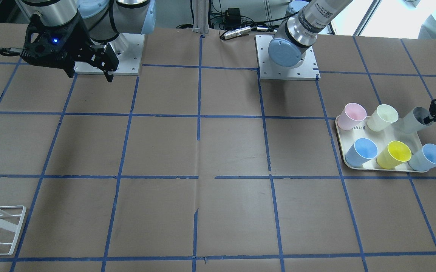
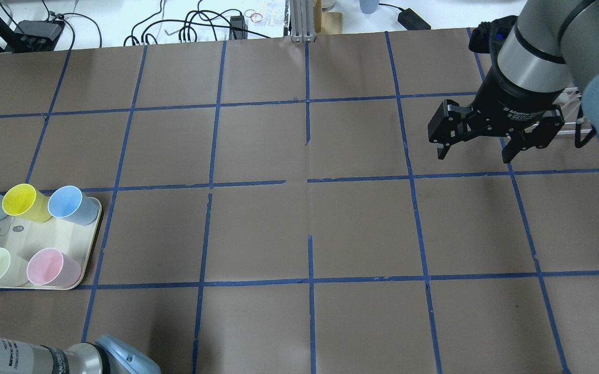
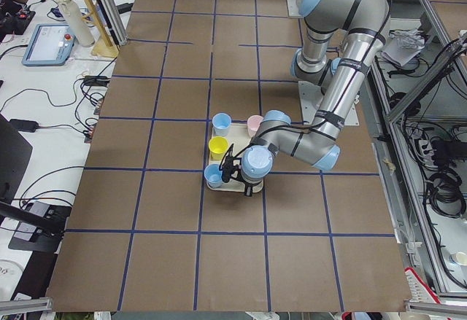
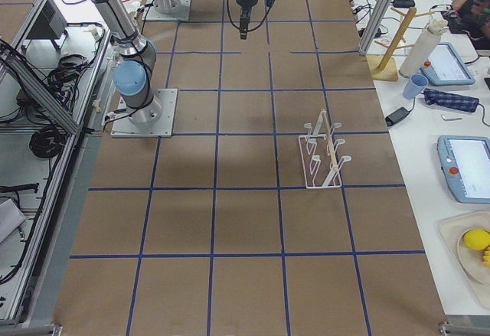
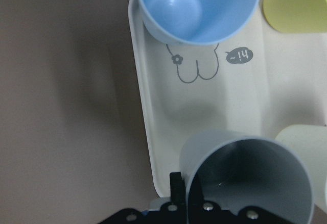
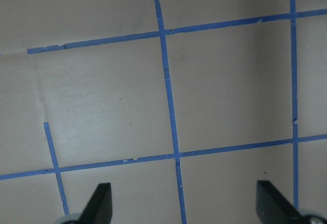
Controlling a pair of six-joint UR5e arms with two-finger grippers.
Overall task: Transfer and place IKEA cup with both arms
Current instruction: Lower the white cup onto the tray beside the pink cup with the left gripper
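Observation:
The pale-grey IKEA cup (image 1: 414, 120) is tilted over the back corner of the cream tray (image 1: 384, 169), on the robot's left side of the table. My left gripper (image 1: 434, 113) is shut on its rim, with one finger inside the cup and one outside. The left wrist view shows the cup (image 5: 250, 178) close up, over the tray (image 5: 153, 132). My right gripper (image 2: 473, 150) is open and empty, and hangs above bare table far from the tray. It also shows in the front-facing view (image 1: 89, 73).
On the tray stand a pink cup (image 1: 352, 116), a cream cup (image 1: 383, 117), a blue cup (image 1: 362, 151), a yellow cup (image 1: 395, 154) and a light-blue cup (image 1: 428, 156). A white wire rack (image 4: 325, 152) stands on the robot's right side.

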